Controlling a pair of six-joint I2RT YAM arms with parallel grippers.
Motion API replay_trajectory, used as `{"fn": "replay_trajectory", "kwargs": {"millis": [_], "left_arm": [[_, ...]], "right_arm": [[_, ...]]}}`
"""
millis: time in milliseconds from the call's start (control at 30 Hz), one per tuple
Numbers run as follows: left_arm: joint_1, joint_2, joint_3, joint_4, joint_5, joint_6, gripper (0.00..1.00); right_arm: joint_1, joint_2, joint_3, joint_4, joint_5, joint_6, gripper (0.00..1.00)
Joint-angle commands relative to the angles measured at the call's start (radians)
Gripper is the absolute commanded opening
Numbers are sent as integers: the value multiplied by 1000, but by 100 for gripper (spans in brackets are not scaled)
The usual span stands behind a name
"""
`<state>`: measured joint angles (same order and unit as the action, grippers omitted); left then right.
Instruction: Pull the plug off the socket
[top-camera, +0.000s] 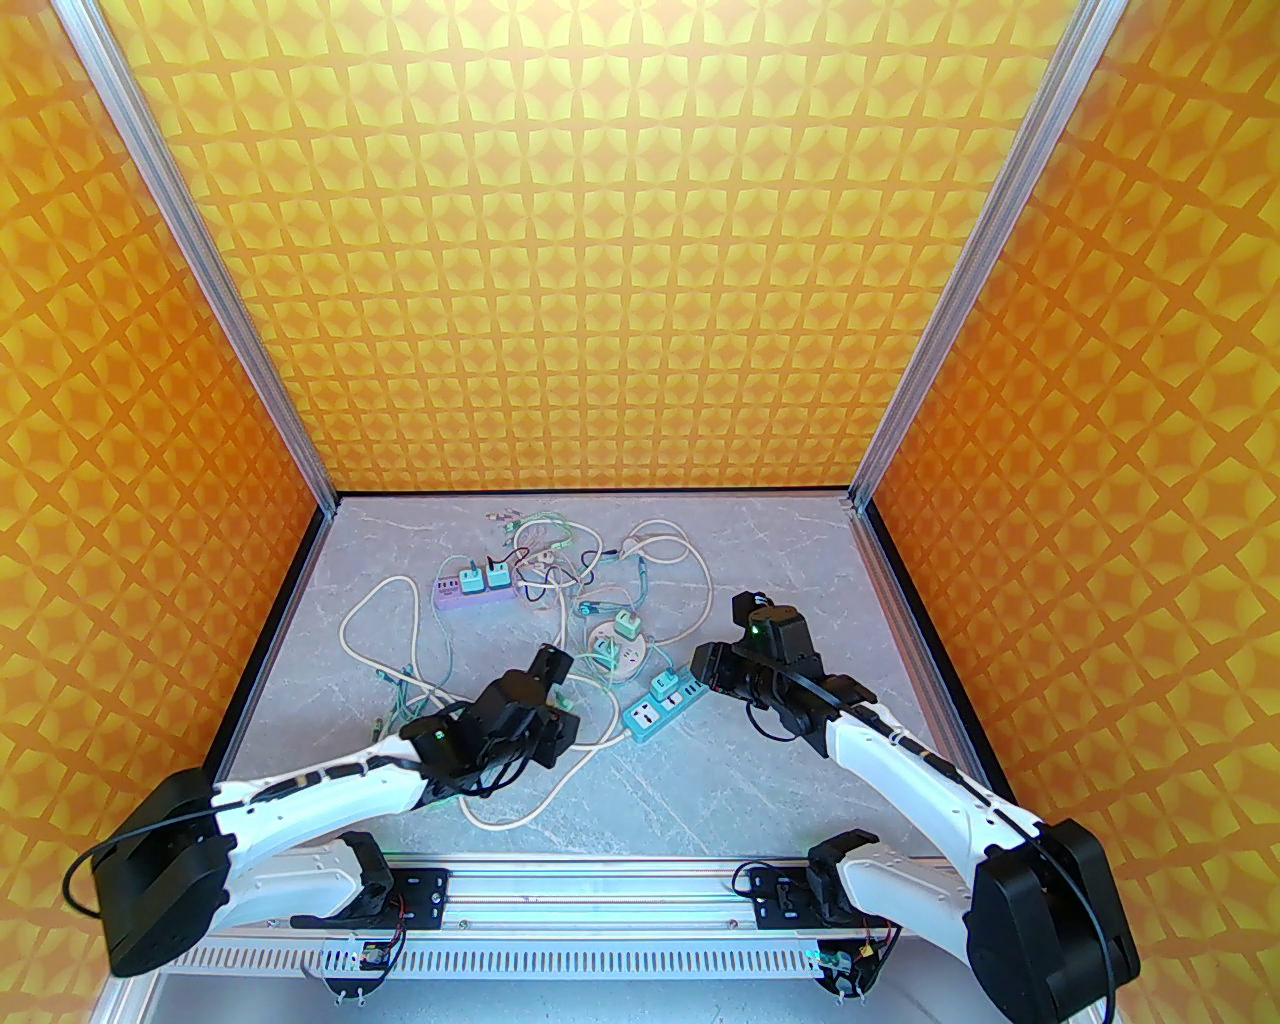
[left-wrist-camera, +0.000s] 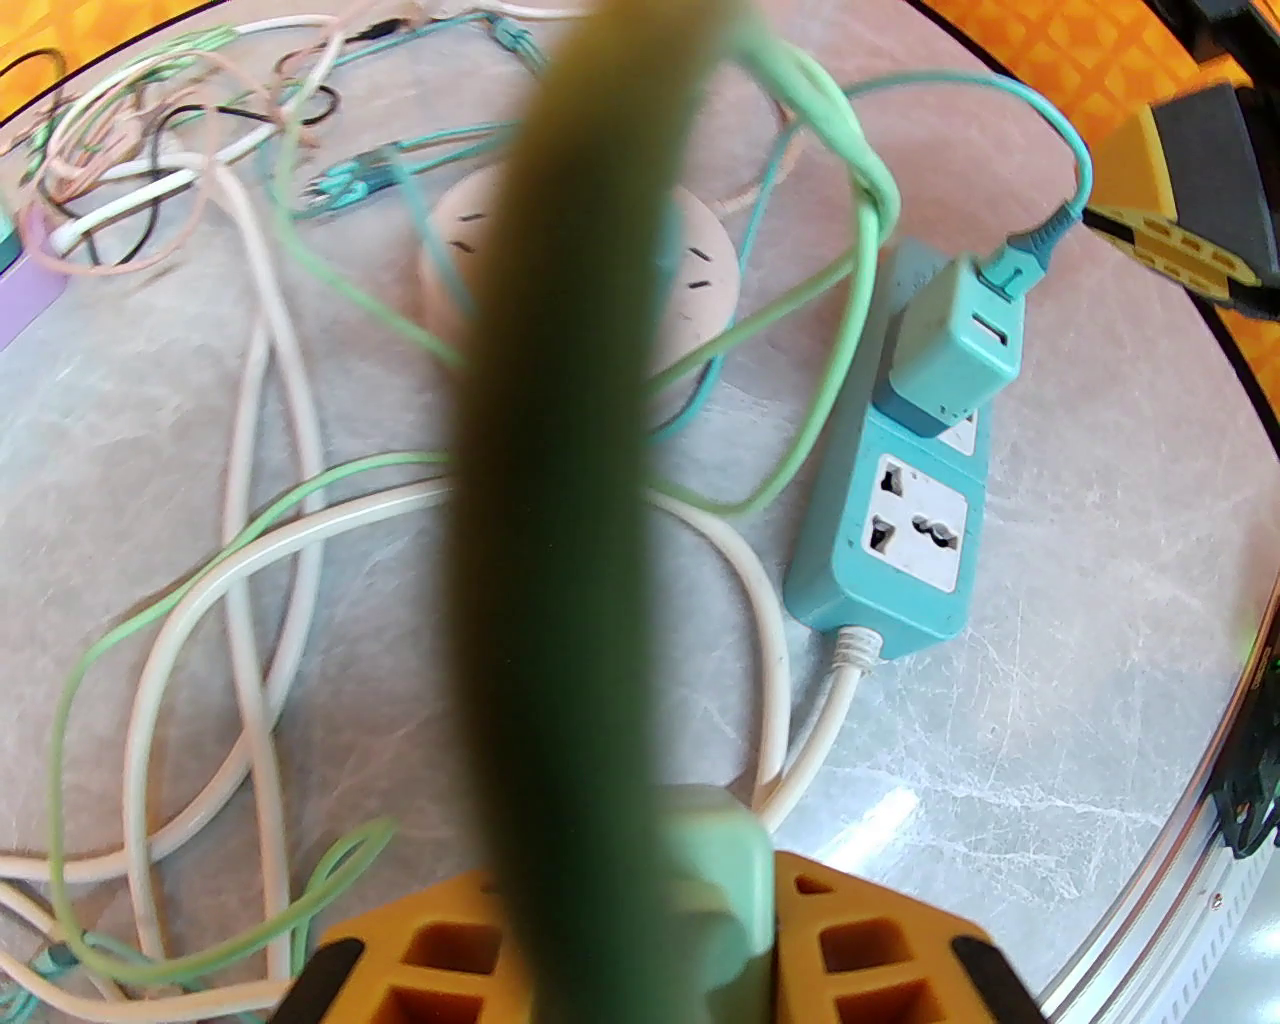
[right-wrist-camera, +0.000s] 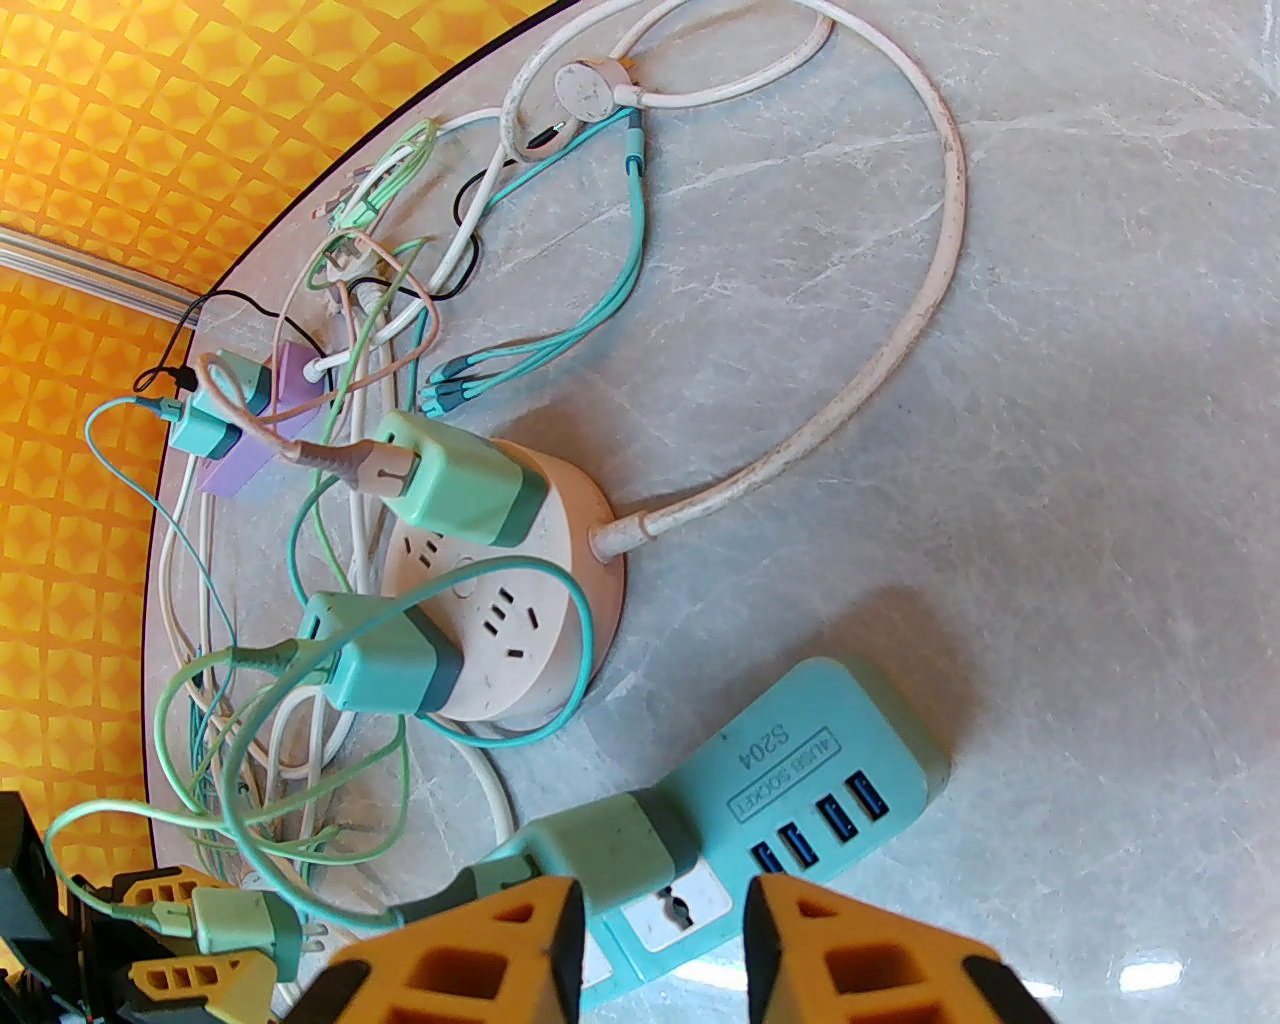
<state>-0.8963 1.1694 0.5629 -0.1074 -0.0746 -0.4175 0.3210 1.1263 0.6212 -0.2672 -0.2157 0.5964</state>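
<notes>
My left gripper (left-wrist-camera: 650, 930) is shut on a pale green plug (left-wrist-camera: 725, 880) held off the table, its green cable (left-wrist-camera: 560, 400) running blurred across the left wrist view. The same plug (right-wrist-camera: 240, 925) appears with bare prongs in the right wrist view, between the left gripper's yellow fingers (right-wrist-camera: 165, 975). The teal socket strip (top-camera: 660, 702) (left-wrist-camera: 890, 530) (right-wrist-camera: 830, 760) lies mid-table with a green plug (right-wrist-camera: 600, 850) (left-wrist-camera: 955, 350) seated in it. My right gripper (right-wrist-camera: 665, 950) (top-camera: 705, 668) hovers open over that strip, its left finger beside the seated plug.
A round pink socket (top-camera: 618, 662) (right-wrist-camera: 500, 610) carries two green plugs just left of the teal strip. A purple strip (top-camera: 462, 592) (right-wrist-camera: 250, 450) with plugs lies farther back. Tangled white and green cables (top-camera: 400, 660) spread across the table's left half.
</notes>
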Motion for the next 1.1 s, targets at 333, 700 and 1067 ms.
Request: {"fn": "replay_trajectory", "kwargs": {"millis": [333,700,1067], "left_arm": [[-139,36,44,35,99,24,13],[-201,262,110,108,218,47,16],[-188,318,94,132,183,24,51]], "right_arm": [[-1,-46,1,-55,45,-14,38],[-1,-80,-20,-75,59,-11,38],[-1,-73,-32,-60,40,-16,40]]}}
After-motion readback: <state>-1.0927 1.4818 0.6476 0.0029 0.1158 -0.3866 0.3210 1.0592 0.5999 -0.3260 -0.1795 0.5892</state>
